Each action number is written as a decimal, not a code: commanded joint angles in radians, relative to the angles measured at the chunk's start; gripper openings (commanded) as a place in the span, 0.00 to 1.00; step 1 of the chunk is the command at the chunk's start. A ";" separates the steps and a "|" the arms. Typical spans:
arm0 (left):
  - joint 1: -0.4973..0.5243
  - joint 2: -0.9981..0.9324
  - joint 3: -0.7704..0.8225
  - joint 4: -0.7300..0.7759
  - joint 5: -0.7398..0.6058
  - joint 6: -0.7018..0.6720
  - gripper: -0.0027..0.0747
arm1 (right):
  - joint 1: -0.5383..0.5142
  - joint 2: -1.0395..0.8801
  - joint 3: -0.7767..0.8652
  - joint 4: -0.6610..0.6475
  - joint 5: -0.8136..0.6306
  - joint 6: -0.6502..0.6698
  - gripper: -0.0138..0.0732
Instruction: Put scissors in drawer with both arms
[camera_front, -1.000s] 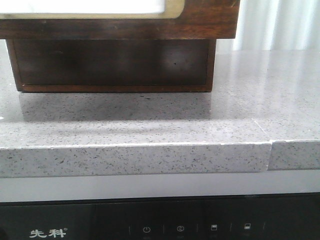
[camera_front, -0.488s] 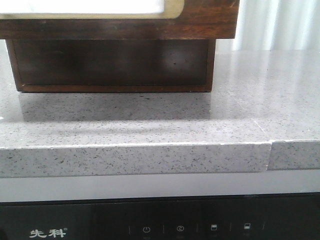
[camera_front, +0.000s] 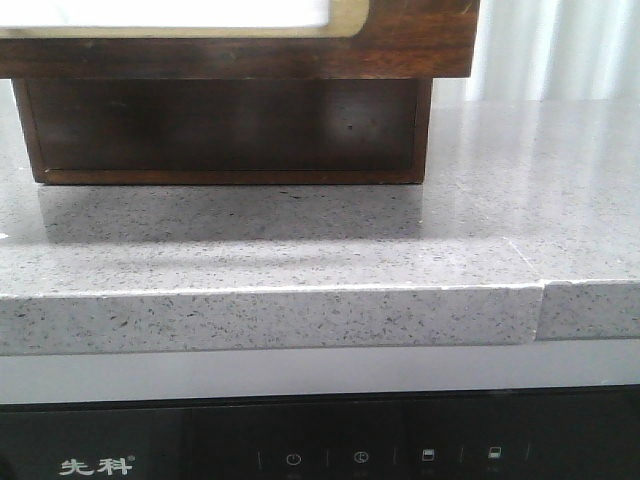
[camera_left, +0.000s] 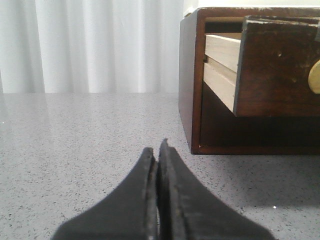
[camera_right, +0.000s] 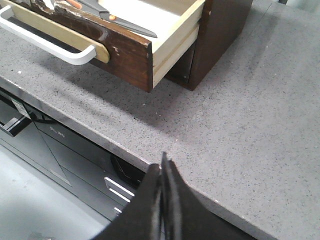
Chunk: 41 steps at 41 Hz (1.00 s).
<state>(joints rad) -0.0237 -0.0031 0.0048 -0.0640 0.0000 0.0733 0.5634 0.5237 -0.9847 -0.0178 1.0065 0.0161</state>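
The scissors (camera_right: 117, 18), dark with orange-lined loops, lie inside the pulled-out drawer (camera_right: 127, 47) of the wooden cabinet (camera_right: 220, 30). The drawer has a white handle (camera_right: 45, 42). My right gripper (camera_right: 164, 172) is shut and empty, above the counter's front edge, well away from the drawer. My left gripper (camera_left: 156, 152) is shut and empty, low over the counter to the side of the cabinet (camera_left: 192, 80), whose open drawer (camera_left: 272, 65) juts out. In the front view only the cabinet's lower part (camera_front: 225, 125) and the drawer's underside (camera_front: 400, 40) show; neither gripper shows there.
The grey speckled counter (camera_front: 300, 240) has a seam near its right front edge (camera_front: 541, 300). Below it is a black appliance panel (camera_front: 320, 445). White curtains (camera_left: 90, 45) hang behind the counter.
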 joint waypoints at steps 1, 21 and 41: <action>0.001 -0.018 0.024 -0.001 -0.091 -0.001 0.01 | -0.007 0.006 -0.021 -0.012 -0.070 -0.002 0.08; 0.001 -0.018 0.024 -0.001 -0.091 -0.001 0.01 | -0.005 -0.002 -0.009 -0.012 -0.078 -0.002 0.08; 0.001 -0.018 0.024 -0.001 -0.091 -0.001 0.01 | -0.486 -0.415 0.620 -0.059 -0.591 -0.005 0.08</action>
<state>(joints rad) -0.0237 -0.0031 0.0048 -0.0640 0.0000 0.0733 0.1220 0.1502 -0.4276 -0.0671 0.5990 0.0161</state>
